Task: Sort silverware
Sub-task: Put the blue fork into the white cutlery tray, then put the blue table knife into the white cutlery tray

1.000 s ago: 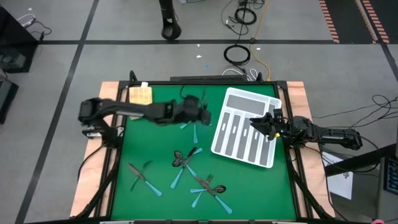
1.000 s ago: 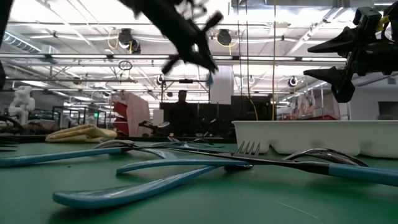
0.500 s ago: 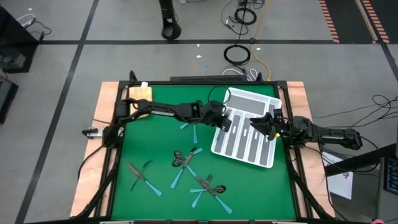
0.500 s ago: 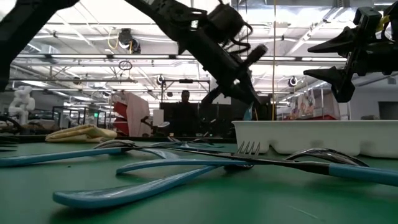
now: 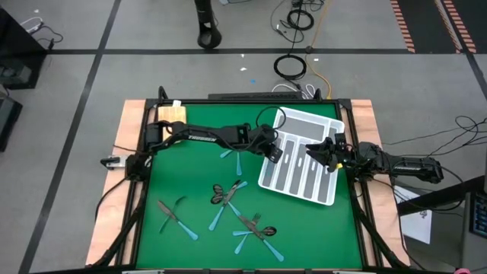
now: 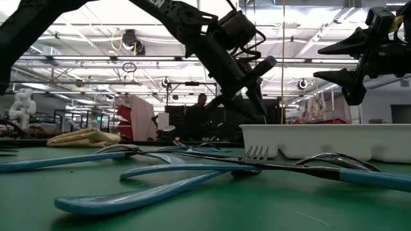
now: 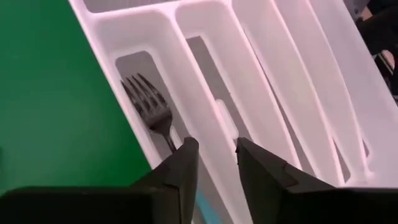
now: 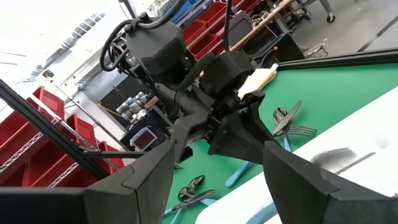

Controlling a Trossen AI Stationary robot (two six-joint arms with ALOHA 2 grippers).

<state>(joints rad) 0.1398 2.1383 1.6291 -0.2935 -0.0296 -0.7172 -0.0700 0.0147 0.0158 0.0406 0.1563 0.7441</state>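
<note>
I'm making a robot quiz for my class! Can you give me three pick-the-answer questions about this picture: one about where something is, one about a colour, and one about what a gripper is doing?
1. Where is the left gripper?
A. Over the tan block
B. At the white tray's outermost slot on the mat side
C. Off the table

2. What colour is the table mat?
A. Green
B. Red
C. Yellow

3. How is the right gripper?
A. Shut on a spoon
B. Open, holding nothing
C. Out of sight

Answers: 1 B, the left wrist view looks down into that slot, where a fork lies. 2 A, the high view shows green. 3 B, its fingers spread wide in the right wrist view with nothing between them.
</note>
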